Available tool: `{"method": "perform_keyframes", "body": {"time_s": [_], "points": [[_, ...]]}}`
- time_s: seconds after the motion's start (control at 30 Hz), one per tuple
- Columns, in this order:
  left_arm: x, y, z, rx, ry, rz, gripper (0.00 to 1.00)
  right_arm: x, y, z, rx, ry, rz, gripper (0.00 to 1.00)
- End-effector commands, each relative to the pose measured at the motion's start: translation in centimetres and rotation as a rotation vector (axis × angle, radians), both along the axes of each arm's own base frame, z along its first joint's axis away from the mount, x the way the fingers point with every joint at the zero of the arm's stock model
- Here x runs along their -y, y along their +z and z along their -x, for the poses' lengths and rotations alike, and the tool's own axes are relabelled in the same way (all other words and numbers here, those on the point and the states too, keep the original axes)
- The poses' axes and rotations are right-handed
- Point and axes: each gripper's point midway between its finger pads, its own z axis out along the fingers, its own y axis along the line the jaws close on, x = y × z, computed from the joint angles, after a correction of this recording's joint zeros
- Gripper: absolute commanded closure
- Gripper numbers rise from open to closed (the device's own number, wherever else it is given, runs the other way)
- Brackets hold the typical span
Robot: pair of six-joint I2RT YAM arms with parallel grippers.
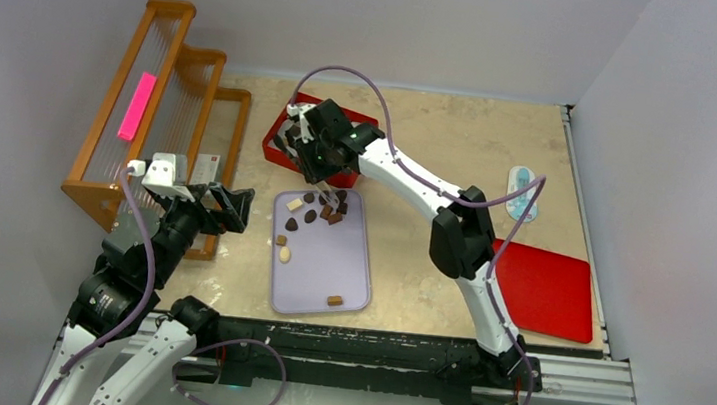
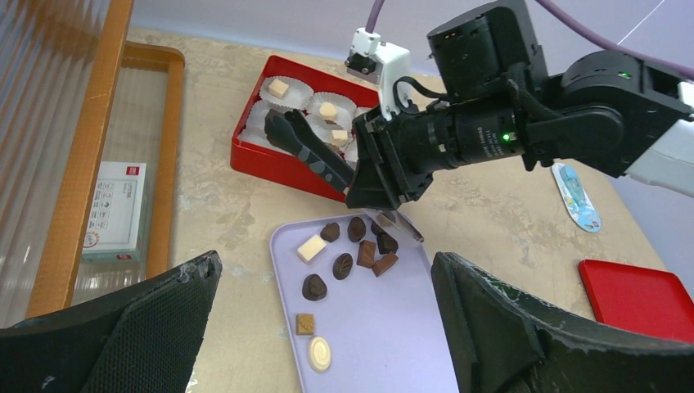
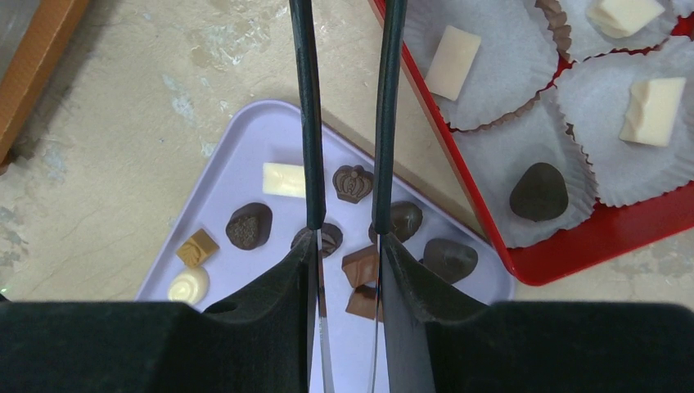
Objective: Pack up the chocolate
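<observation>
At the near edge stand both arm bases. Just beyond them the left gripper (image 1: 231, 207), jaws fully apart and holding nothing, hovers beside the near end of the wooden rack (image 1: 160, 91), left of the lavender tray (image 1: 348, 262). The tray lies lengthwise, near to far, at the middle of the worktop (image 1: 442, 131). Loose chocolate (image 2: 343, 266) sits on it, mostly clustered at the far end. A cream oval (image 1: 284, 253) lies by the left rim with its long axis near to far, and a single brown block (image 1: 335, 301) lies at the near rim with its long axis across the tray. Well apart to the right lies a flat red lid (image 1: 547, 288), and beyond it a small blue-and-white packet (image 1: 521, 192). The right gripper (image 3: 347, 250), jaws clamped on the black tongs (image 3: 309, 123), hangs over the tray's far end and screens part of the cluster. The tongs point away toward the red box (image 2: 278, 168), their two arms parallel and apart. The box, just beyond the tray, holds white paper cups (image 3: 507, 49); three cream blocks and one dark rounded piece show, each in its own cup. A pink strip (image 1: 137, 106) rests on the rack.
</observation>
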Motion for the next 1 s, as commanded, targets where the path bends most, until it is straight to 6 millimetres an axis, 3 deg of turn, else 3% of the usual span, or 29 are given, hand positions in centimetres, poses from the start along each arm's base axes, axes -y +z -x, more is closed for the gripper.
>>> {"method": "perform_keyframes", "body": {"time_s": [0.0,0.63,0.77,0.97], "points": [[0.1,0.9,-0.1,0.032,0.000,0.026,0.00,-1.6,2.0,-1.3,0.026,0.004,-0.089,0.67],[0.1,1.1,0.1,0.041,-0.004,0.029,0.00,-2.2,0.0,-2.8,-0.020,-0.033,-0.127,0.63],[0.1,1.1,0.1,0.041,-0.004,0.028,0.00,-2.2,0.6,-2.8,-0.015,-0.031,-0.135,0.63],[0.2,0.9,-0.1,0.032,-0.007,0.025,0.00,-1.5,3.6,-2.7,0.032,-0.036,-0.158,0.63]]}}
